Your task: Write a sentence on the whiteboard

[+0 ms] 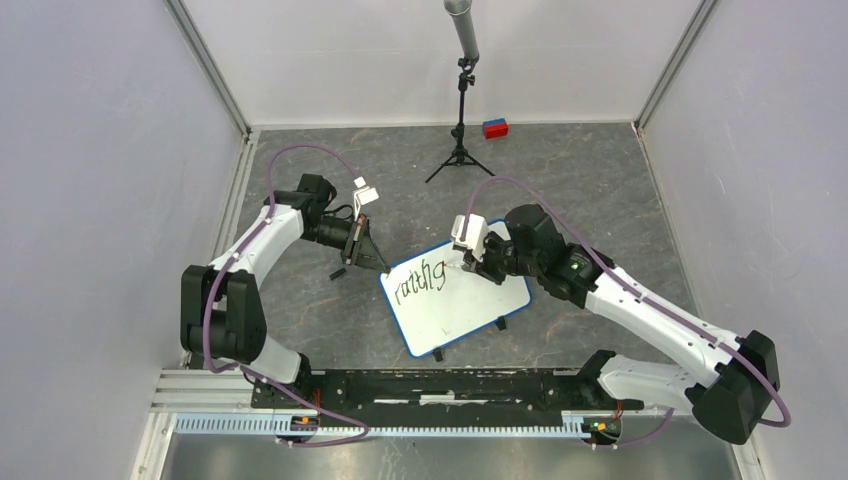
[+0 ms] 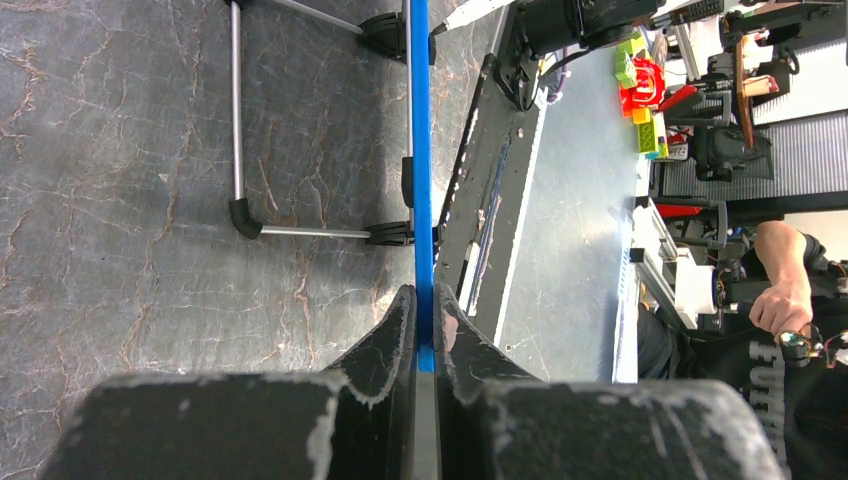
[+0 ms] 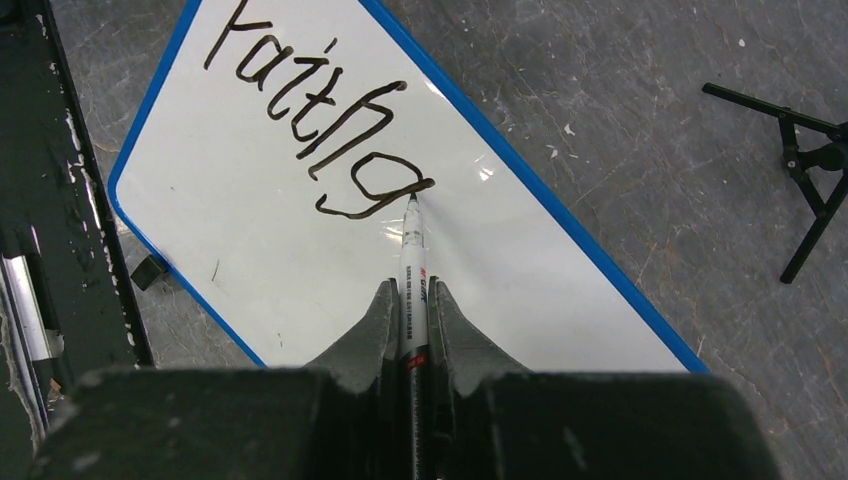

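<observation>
board (image 1: 462,312): on grey table (image 1: 600,190), between both grippers.
sentence (image 3: 300,110): black, unfinished, "Faith g", along board's far edge.
marker (image 3: 413,280): tip touching board at the "g".
right gripper (image 3: 412,292): closed on marker.
left gripper (image 2: 422,300): clamped on board's left rim.
tripod (image 1: 460,150): beyond board.

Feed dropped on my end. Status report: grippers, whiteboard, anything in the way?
Left gripper shut on whiteboard rim. Right gripper shut on marker, tip at the sentence, last letter. Tripod apart, beyond board.
</observation>
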Available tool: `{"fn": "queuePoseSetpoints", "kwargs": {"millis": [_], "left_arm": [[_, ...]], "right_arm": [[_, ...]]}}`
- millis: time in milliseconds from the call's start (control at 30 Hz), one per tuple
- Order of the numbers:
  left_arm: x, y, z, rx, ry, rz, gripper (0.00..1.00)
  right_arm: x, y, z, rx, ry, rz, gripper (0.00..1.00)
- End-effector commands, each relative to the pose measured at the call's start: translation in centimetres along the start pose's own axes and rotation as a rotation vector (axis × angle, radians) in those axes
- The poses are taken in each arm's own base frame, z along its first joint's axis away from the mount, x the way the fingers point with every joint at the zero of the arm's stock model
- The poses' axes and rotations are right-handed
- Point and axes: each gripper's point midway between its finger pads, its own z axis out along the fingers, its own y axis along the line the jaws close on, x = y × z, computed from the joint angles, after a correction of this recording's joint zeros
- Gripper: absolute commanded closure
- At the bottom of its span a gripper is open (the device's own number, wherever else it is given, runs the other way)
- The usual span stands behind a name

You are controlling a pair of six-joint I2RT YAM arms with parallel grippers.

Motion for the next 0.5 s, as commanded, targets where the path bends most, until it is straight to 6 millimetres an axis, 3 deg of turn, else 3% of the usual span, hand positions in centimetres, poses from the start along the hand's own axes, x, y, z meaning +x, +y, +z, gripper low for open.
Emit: {"fn": "queuePoseSetpoints", "kwargs": {"millis": [0,467], "left_arm": [[1.0,0.0,0.4,0.002,0.026,0.032,0.97],[1.1,0.1,0.4,0.003,0.028,0.025,0.97]], "right_arm": [[-0.5,-0.7,0.2,0.017,-0.009,-0.017,1.0],[0.5,-1.7,-0.4,0.076,0.023,-0.021,1.0]]}}
